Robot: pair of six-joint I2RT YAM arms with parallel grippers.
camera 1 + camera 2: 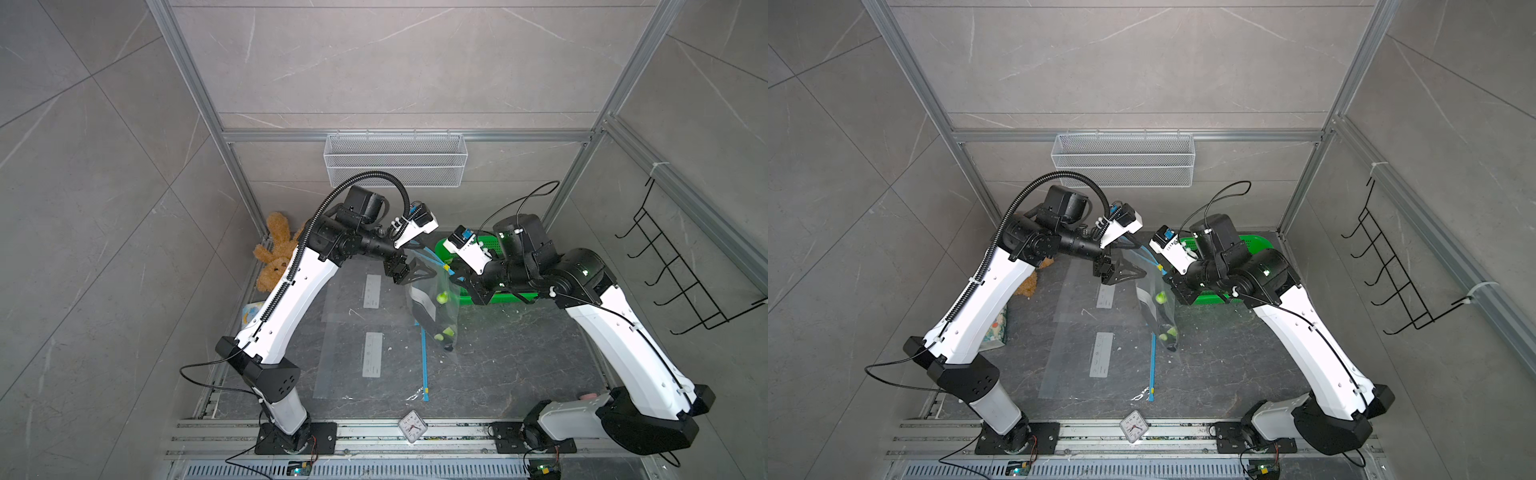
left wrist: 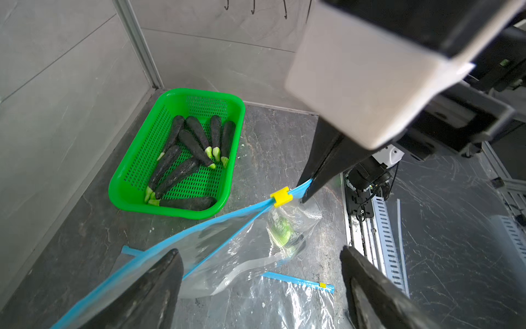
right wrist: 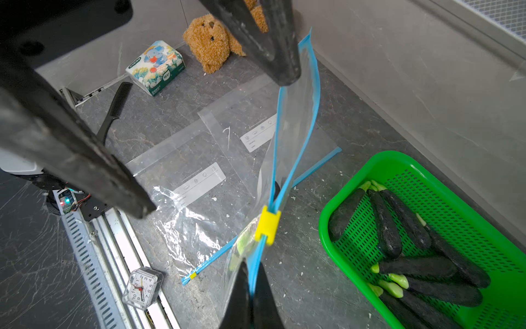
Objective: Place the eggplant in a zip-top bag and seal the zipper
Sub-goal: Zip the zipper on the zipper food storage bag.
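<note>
Now our right gripper [image 3: 252,270] clamps the blue zipper [image 2: 222,218] beside its yellow slider [image 3: 267,226]; our left gripper [image 2: 259,253] gapes wide, holding nothing. The eggplant [image 2: 280,232] hangs inside the zip-top bag [image 2: 242,256], toward the desk's [image 1: 519,353] far edge. Unsealed and held by one end, we risk a spill.

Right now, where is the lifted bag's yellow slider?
Right wrist view: the slider sits on the bag's blue zipper, just beyond the right gripper's pinch, beside the right-hand green basket.
</note>
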